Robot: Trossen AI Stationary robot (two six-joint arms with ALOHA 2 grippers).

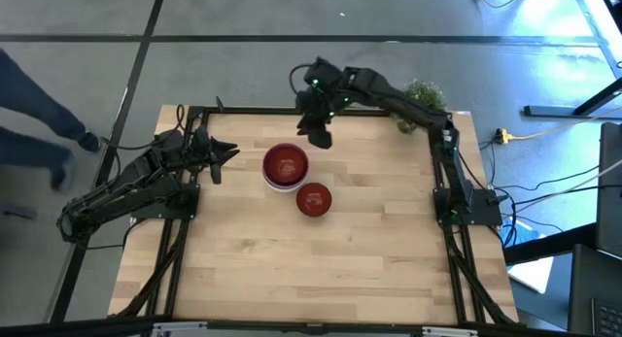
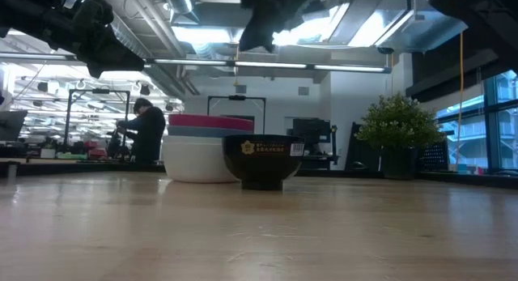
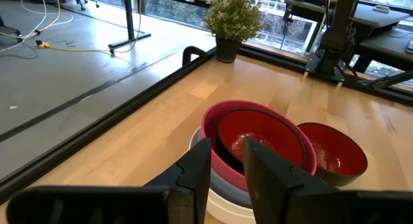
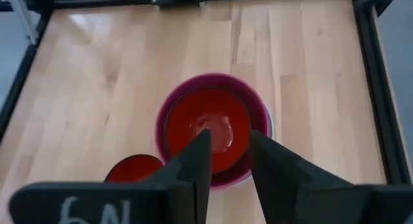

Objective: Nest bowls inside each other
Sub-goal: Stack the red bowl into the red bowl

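A stack of nested bowls rests on the table, left of its middle and toward the far edge. A white bowl is at the bottom, then a blue one, a pink one, and a dark red bowl innermost. A second dark red bowl stands alone on its foot just right of the stack and nearer the front. My right gripper hangs open and holds nothing, high above the table just beyond the stack's far side. My left gripper waits open, left of the stack.
A small green potted plant stands at the table's far right corner. A black frame runs along the table's edges. Bare wood lies across the near half. A person stands in the room beyond, and a leg shows at left.
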